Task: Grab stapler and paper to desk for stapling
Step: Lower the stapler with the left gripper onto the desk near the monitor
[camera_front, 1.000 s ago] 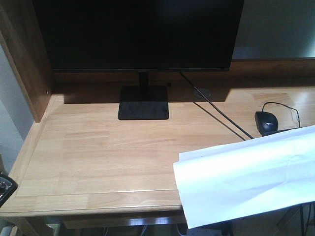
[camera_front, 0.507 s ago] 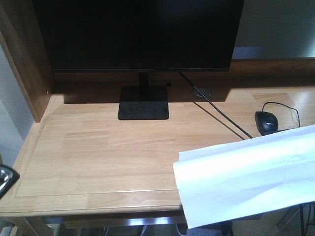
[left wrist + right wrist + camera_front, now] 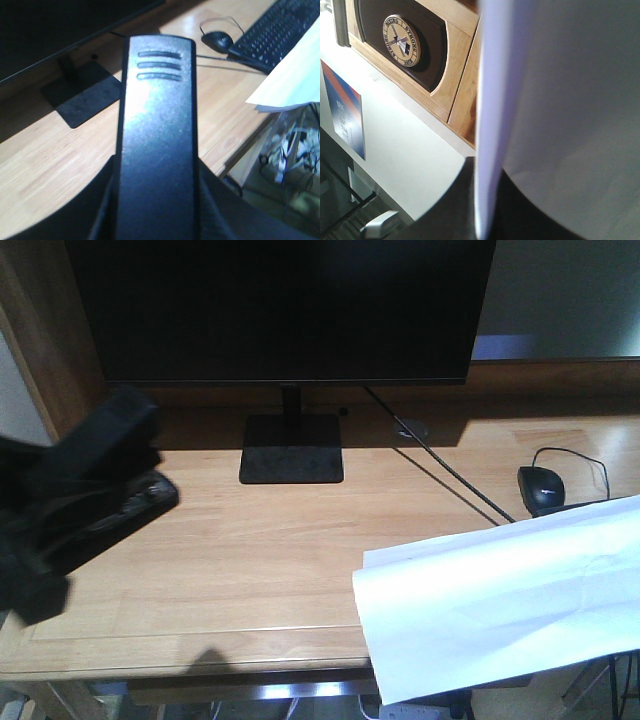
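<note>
Left wrist-mounted view: the left claw (image 3: 156, 207) is clamped on the stapler (image 3: 157, 125). Its dark fingers (image 3: 107, 200) press both flanks near the rear, so the grooved nose points out over the counter (image 3: 45, 165) toward the monitor stand (image 3: 82, 100). From the front, the stapler hangs over the counter's left side, apparently not set down yet (the arm is blurred, so contact is hard to judge). The right claw (image 3: 485, 215) grips the paper (image 3: 570, 125) by one edge, and the sheet rises edge-on from between its fingers. That hold probably lets the sheet be laid flat. In the front view the paper juts over the counter's near right corner, just short of the mouse (image 3: 543, 488).
</note>
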{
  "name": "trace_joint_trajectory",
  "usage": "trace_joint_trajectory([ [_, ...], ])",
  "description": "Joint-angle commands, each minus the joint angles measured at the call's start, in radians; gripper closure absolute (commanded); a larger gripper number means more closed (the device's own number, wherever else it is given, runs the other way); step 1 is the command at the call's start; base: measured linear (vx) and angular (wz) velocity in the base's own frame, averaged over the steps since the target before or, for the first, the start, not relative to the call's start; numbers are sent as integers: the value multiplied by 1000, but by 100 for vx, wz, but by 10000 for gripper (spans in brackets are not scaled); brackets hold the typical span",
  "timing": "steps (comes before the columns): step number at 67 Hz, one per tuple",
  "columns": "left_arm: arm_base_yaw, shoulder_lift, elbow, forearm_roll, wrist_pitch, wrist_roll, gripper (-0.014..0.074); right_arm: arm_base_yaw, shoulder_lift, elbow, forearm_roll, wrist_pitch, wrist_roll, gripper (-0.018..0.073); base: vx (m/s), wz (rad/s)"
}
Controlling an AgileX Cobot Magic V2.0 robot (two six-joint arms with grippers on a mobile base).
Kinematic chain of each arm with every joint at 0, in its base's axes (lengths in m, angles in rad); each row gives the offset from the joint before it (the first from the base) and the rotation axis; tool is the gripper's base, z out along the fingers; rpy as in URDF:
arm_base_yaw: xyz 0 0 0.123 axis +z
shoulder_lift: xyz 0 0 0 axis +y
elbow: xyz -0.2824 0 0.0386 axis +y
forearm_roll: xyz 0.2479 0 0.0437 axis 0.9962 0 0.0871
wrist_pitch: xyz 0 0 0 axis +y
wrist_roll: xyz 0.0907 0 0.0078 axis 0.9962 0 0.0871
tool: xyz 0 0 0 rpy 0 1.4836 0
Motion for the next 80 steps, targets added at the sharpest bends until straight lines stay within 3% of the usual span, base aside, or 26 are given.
trace_joint_trajectory([
  [1, -5, 91, -72, -42, -120, 76, 603, 2, 7, -29, 9, -58, -6, 565, 0, 0],
  [9, -5, 201, -101, -53, -146, 143, 603, 2, 7, -29, 9, -58, -6, 565, 0, 0],
  [14, -1, 272, -112, -108, -145, 232, 603, 2, 7, -29, 9, -58, -6, 565, 0, 0],
  [27, 61, 421, -129, -414, -145, 524, 603, 2, 7, -29, 9, -58, -6, 565, 0, 0],
  [41, 182, 555, -129, -713, -111, 842, 603, 2, 7, -29, 9, -58, -6, 565, 0, 0],
  [51, 281, 641, -133, -873, 25, 1090, 603, 2, 7, -29, 9, -58, -6, 565, 0, 0],
  [56, 321, 689, -153, -916, 96, 1148, 603, 2, 7, -29, 9, -58, -6, 565, 0, 0],
  [69, 404, 816, -263, -922, 282, 1210, 603, 2, 7, -29, 9, -58, -6, 565, 0, 0],
  [80, 437, 898, -332, -922, 331, 1332, 603, 2, 7, -29, 9, -58, -6, 565, 0, 0],
])
